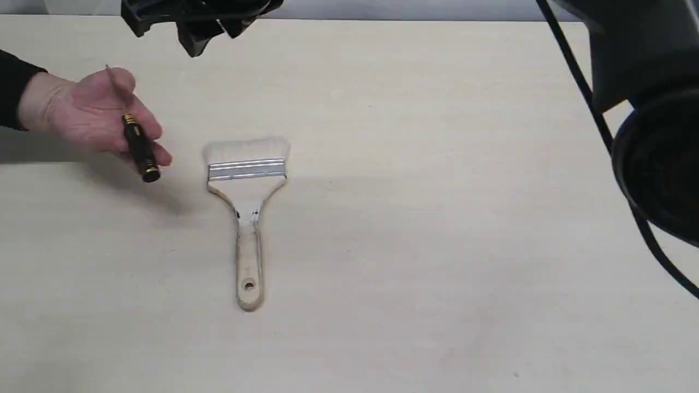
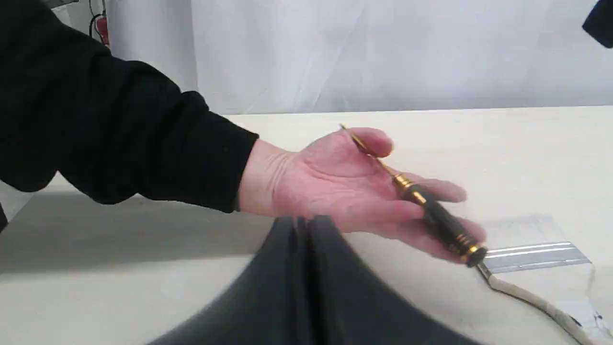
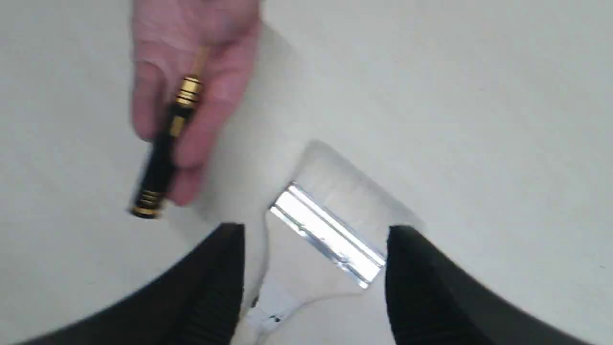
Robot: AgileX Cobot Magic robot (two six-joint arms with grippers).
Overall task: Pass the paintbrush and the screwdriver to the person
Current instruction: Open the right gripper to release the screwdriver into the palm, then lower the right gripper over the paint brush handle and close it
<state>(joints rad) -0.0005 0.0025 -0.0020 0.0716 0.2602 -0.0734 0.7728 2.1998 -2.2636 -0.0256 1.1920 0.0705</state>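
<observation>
My left claw [image 2: 304, 221] is pressed shut with nothing in it, raised at the near side of the table [image 1: 464, 245]; the screwdriver [image 1: 139, 146] lies across the person's hand [image 1: 90, 114], palm open, at the left. My right claw [image 3: 316, 232] is half open and empty over the paintbrush [image 1: 247, 218]; the paintbrush lies flat just right of that hand, bristles far, handle near.
</observation>
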